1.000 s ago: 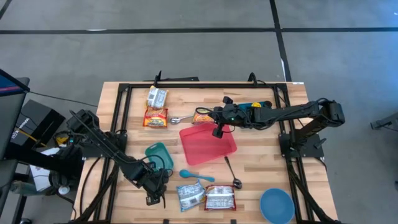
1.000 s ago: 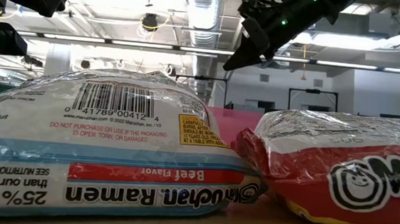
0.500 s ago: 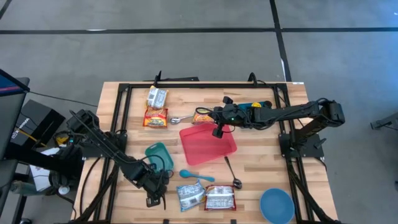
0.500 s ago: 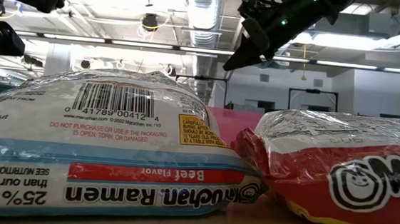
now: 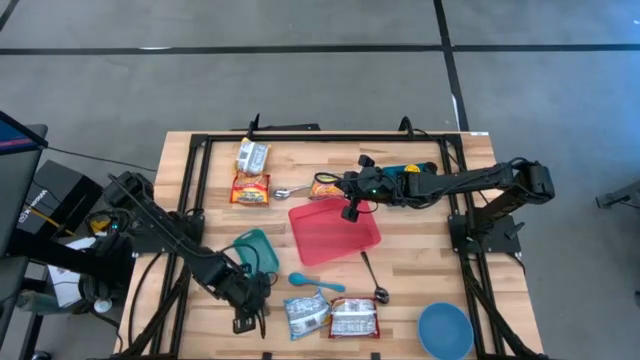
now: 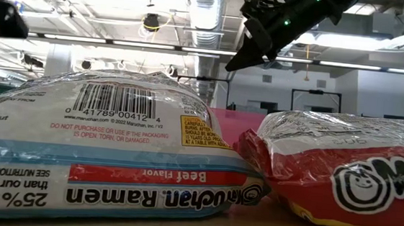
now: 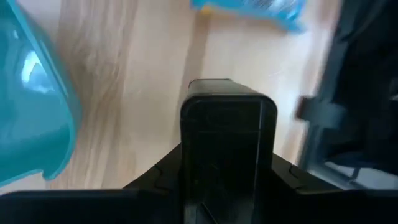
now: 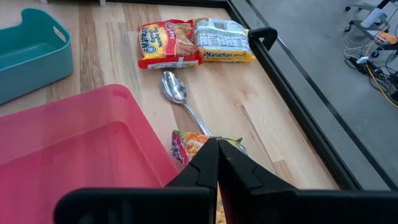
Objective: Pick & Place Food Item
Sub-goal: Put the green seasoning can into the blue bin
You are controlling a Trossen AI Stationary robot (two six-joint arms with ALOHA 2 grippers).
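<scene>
Right gripper point(image 5: 351, 213), fingers pressed together and empty, hovers over the pink tray's point(image 5: 335, 238) far edge, beside a ramen packet point(image 8: 200, 144). Left gripper point(image 5: 247, 305) (finger spacing unclear) sits low near the teal bin point(image 5: 252, 245).

light: even and bright from overhead, ceiling strip lights point(image 6: 156, 48) glowing white in the low view | shadows: soft and short under the arms | glare: sheen on the ramen packet point(image 6: 105, 149) wrapper | blur: left wrist view smeared, teal bin point(image 7: 31, 106) and wooden table point(image 7: 137, 93) out of focus | right wrist view crisp
</scene>
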